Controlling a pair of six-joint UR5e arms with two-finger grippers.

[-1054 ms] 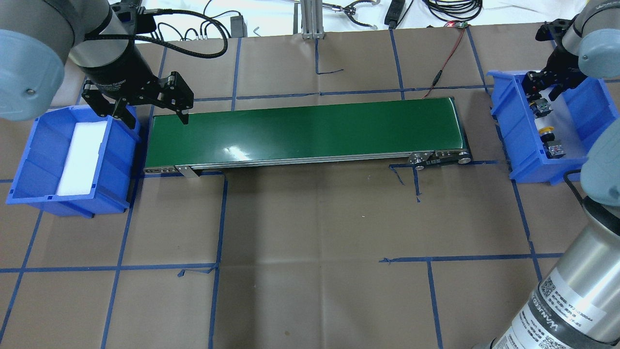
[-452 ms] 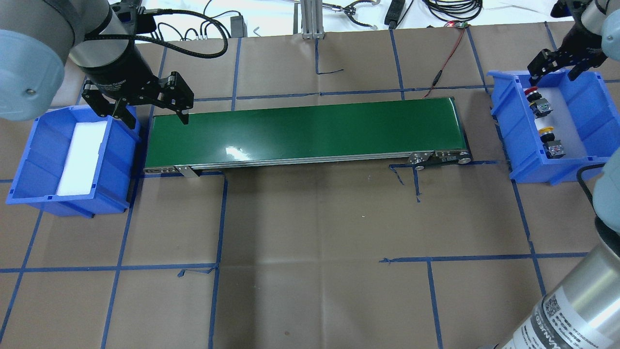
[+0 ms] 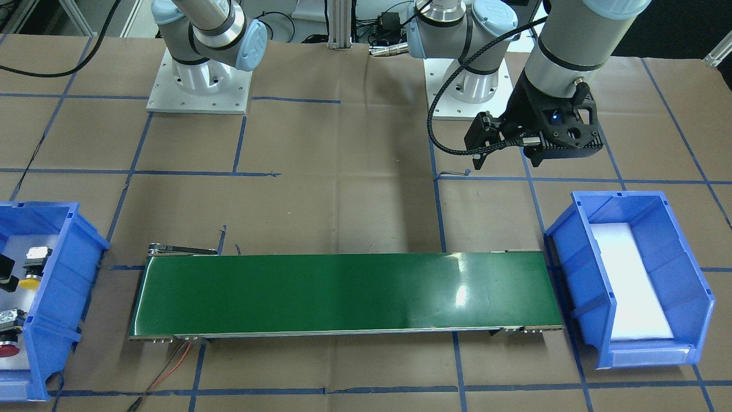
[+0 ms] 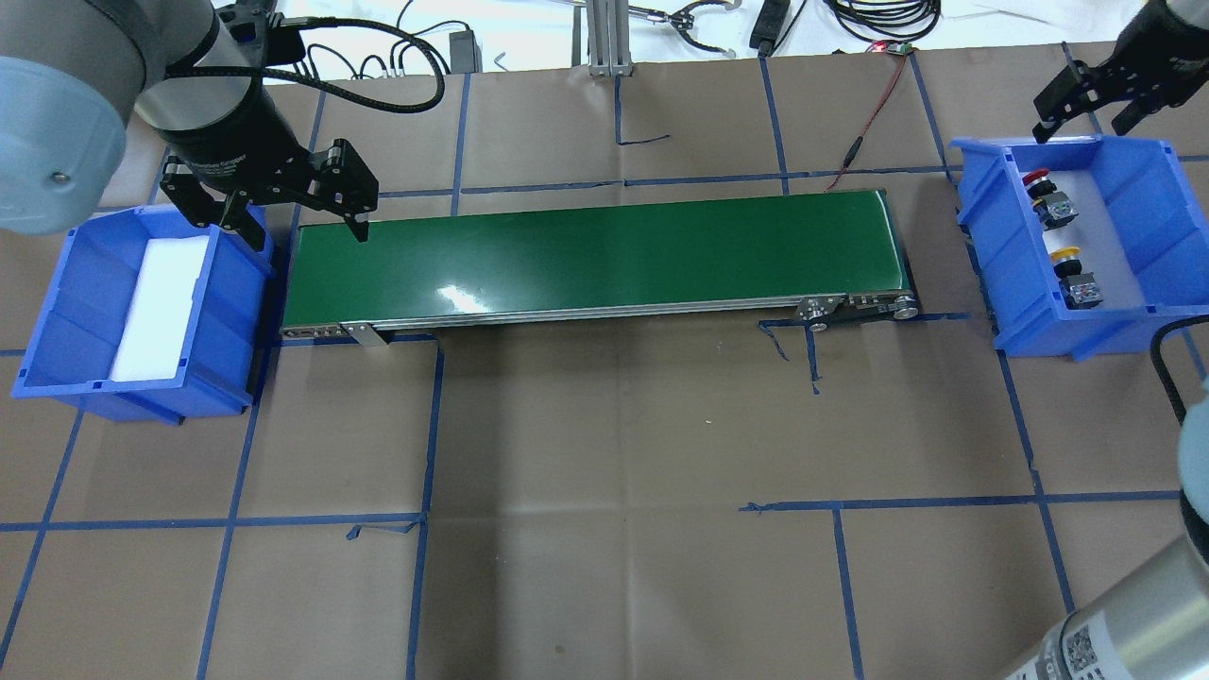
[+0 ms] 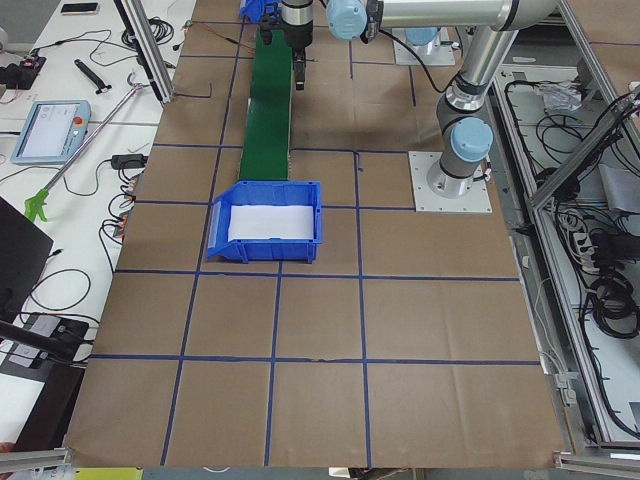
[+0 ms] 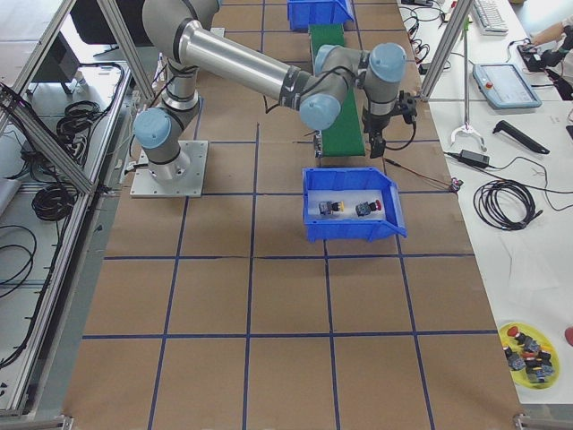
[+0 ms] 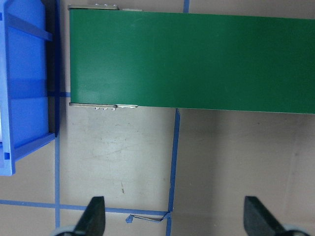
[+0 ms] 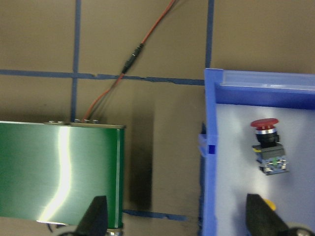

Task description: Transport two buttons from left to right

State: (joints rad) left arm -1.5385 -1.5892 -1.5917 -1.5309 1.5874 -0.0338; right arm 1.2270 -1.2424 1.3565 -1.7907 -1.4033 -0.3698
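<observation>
Both buttons lie on the white pad of the right blue bin (image 4: pixel 982 247). The red-capped one (image 4: pixel 1047 194) is at the far end and the yellow-capped one (image 4: pixel 1073 272) is nearer. The right wrist view shows the red button (image 8: pixel 266 145) whole and only a sliver of the yellow cap (image 8: pixel 267 203). My right gripper (image 4: pixel 1084 121) hangs open and empty above the bin's far rim, clear of both buttons. Between the left blue bin (image 4: pixel 57 316) and the green conveyor belt (image 4: pixel 595 255), my left gripper (image 4: pixel 308 234) is also open with nothing in it. That bin holds only a white pad (image 4: pixel 161 304).
A red wire (image 4: pixel 871 111) runs from the belt's right end toward cables at the table's far edge. An aluminium post (image 4: pixel 604 38) stands behind the belt. A yellow dish (image 6: pixel 528 354) with several spare buttons sits on a side bench. Brown paper with blue tape lines covers the table.
The right gripper was down in the right bin around the red button; it has let go and risen back past the bin's far rim. The left arm has not moved.
</observation>
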